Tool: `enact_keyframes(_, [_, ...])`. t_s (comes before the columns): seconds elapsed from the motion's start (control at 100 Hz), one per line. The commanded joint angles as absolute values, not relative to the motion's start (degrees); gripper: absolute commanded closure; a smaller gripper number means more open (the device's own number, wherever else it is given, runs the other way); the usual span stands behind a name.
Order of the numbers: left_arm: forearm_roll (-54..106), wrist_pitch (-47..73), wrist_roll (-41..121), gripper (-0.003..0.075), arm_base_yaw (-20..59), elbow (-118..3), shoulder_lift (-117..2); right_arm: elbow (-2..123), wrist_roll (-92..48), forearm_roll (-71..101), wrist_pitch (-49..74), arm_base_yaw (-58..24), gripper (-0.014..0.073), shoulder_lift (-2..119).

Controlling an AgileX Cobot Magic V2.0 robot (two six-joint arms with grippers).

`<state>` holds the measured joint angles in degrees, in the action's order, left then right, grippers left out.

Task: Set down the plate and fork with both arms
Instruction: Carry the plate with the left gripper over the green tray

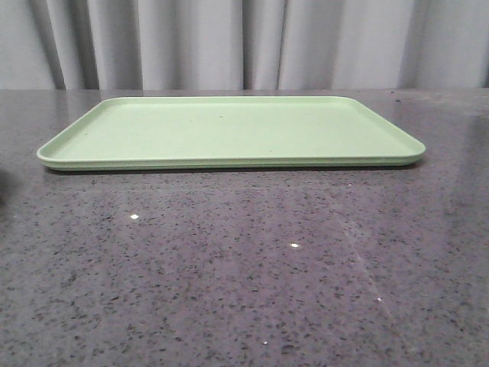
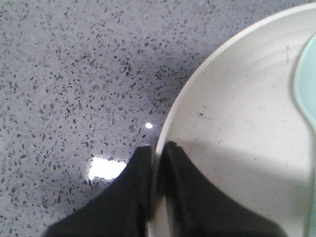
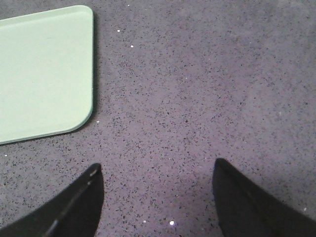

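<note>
In the left wrist view the pale cream plate [image 2: 237, 133] fills one side of the picture. My left gripper [image 2: 157, 148] is shut on its rim, one finger outside the rim and one inside the dish. The pale blue-green fork [image 2: 307, 84] lies in the plate at the picture's edge. My right gripper [image 3: 157, 170] is open over bare countertop, with nothing between its fingers. The fork is only partly in view. Neither gripper shows in the front view.
A flat rectangular light-green tray [image 1: 229, 131] lies on the dark speckled countertop [image 1: 244, 267] toward the back; one of its corners [image 3: 47, 69] shows in the right wrist view. Grey curtains hang behind the table.
</note>
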<state>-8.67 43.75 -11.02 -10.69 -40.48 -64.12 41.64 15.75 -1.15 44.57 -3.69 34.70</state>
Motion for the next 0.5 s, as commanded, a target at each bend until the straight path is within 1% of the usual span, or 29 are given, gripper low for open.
enact_keyframes(0.0, [-9.1,42.8,-11.3,0.0741,-10.8,-41.7,-63.3,43.4,15.2,-1.5,41.3,-3.3,0.0109,35.1])
enact_keyframes(0.18, [-7.7,43.2,-11.3,0.0741,-10.8,-41.7,-61.0,43.4,15.2,-1.5,41.3,-3.3,0.0109,35.1])
enact_keyframes(0.49, [-5.3,44.3,-10.6,0.0741,-10.8,-41.7,-51.2,43.4,15.2,-1.4,41.3,-3.3,0.0109,35.1])
